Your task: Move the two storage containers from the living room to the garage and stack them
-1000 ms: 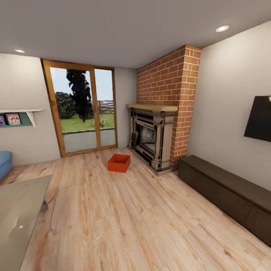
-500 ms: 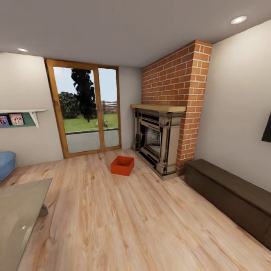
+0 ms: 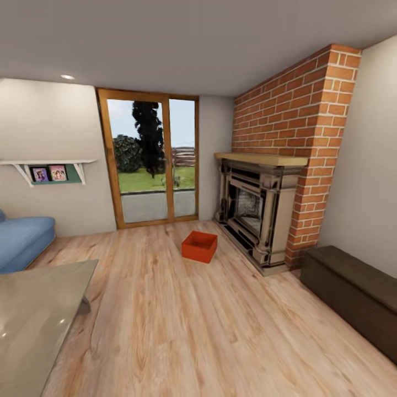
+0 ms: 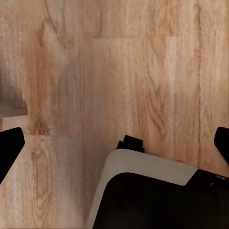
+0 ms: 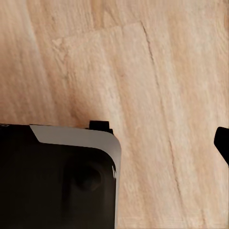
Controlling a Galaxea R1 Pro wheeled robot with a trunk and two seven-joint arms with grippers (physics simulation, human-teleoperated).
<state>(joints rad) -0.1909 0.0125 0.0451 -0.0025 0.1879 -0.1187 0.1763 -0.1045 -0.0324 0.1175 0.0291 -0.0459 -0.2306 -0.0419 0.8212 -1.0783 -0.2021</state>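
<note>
Looking across the living room from the head view, left to right: a blue cushioned sofa (image 3: pixel 22 242) sits at the far left below a white wall shelf (image 3: pixel 49 165) carrying two small framed pictures. In front of it, at the lower left, lies a pale glass-topped coffee table (image 3: pixel 38 320). Beyond comes the wood-framed glass door (image 3: pixel 151 160) with lawn and trees outside. On the light wood-plank floor (image 3: pixel 193 331), between that door and the hearth, rests one plain orange-red rectangular open-top storage container (image 3: pixel 199 246) (upright, apart from everything around it). To its right stands the red brick fireplace (image 3: pixel 292 149) with a wooden mantel, then the long low dark-brown cabinet (image 3: pixel 353 298) along the right wall.

The container lies well ahead of the robot, far from either hand. In the left wrist view the left hand (image 4: pixel 114 148) hangs above bare planks, its two dark fingertips (image 4: pixel 9 148) far apart at opposite edges, so it is spread wide and holds nothing. In the right wrist view one dark fingertip (image 5: pixel 222 143) of the right hand shows over the planks; whether that hand is spread or closed I cannot tell.
</note>
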